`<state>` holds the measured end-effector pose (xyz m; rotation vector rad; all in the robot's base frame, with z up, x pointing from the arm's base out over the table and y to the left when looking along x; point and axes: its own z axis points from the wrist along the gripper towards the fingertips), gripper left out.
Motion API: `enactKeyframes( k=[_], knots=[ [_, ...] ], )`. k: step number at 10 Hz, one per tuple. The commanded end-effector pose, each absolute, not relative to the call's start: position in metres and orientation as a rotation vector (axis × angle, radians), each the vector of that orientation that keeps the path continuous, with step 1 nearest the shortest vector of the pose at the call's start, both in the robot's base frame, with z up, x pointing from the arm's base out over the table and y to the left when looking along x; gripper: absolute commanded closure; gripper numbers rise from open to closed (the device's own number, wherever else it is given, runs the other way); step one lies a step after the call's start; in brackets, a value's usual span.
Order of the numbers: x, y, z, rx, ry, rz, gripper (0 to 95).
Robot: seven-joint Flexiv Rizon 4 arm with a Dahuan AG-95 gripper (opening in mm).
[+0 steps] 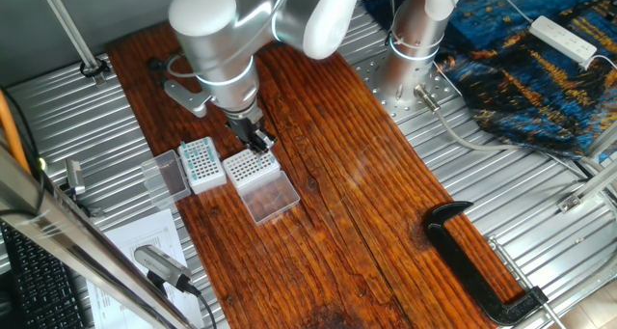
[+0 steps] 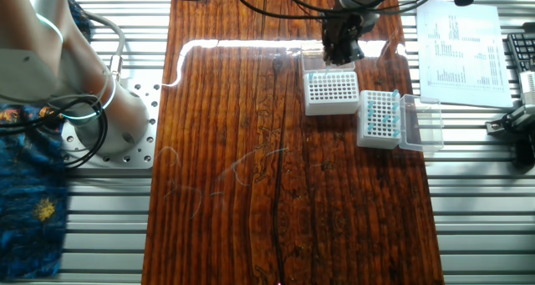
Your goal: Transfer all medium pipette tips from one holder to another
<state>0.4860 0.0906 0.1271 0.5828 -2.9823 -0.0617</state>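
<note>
The wooden board (image 1: 347, 194) is lying lengthwise across the ribbed metal table (image 1: 116, 126), and both racks are sitting on it, touching or nearly touching each other.

In the one fixed view, the arm (image 1: 217, 40) is reaching down from twelve o'clock over the clear-sided rack (image 1: 253, 167), whose flat lid (image 1: 270, 199) is lying open toward five o'clock. The white-sided rack (image 1: 201, 161) is standing just beside it at nine o'clock, its smoky lid (image 1: 166, 175) folded out further toward nine o'clock.

The teal tips (image 2: 380, 109) are showing in the other fixed view as scattered dots in the white-sided rack's grid; the clear-sided rack's grid is appearing largely or wholly empty from here, so in my judgement the transfer is at an early stage.

The gripper (image 1: 254, 136) is hanging at the twelve o'clock edge of the clear-sided rack, just above or touching the top. From the gripper, the supply of tips is lying at about eight o'clock, near at hand; the racks' shared row runs nine to three.

The fingers are appearing close together, but I cannot tell whether they are pinching a tip; anything held is too small to resolve.
</note>
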Motion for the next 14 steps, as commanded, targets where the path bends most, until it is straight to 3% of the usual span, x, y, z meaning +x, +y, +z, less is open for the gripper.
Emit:
enactKeyframes(
  k=[1,14],
  knots=[
    [0.4835,0.0894,0.1272,0.587,-2.985,-0.059,95.0],
    [0.4805,0.0883,0.1256,0.589,-2.994,-0.054,95.0]
  ],
)
